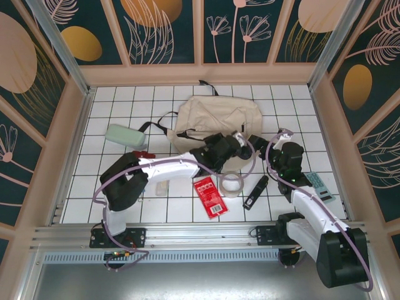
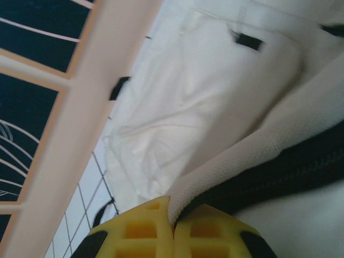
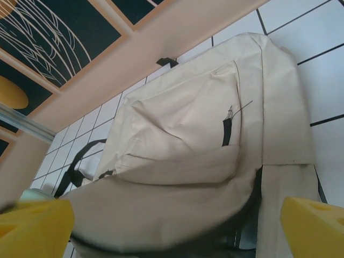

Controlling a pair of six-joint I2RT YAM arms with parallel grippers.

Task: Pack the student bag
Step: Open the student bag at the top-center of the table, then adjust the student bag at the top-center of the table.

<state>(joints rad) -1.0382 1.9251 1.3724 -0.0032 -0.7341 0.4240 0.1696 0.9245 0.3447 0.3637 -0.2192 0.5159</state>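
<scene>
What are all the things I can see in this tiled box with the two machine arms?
student bag: one, cream with black straps, far middle of the table
case: one, pale green, left of the bag
packet: one, red, near middle
tape roll: one, clear, just right of the packet
slim object: one, black, right of the tape roll; too small to name
calculator: one, teal, near right
small block: one, whitish, near left
table: one, white tiles
left gripper: one, yellow fingers, shut on the bag's edge
right gripper: one, yellow fingers, open, facing the bag
</scene>
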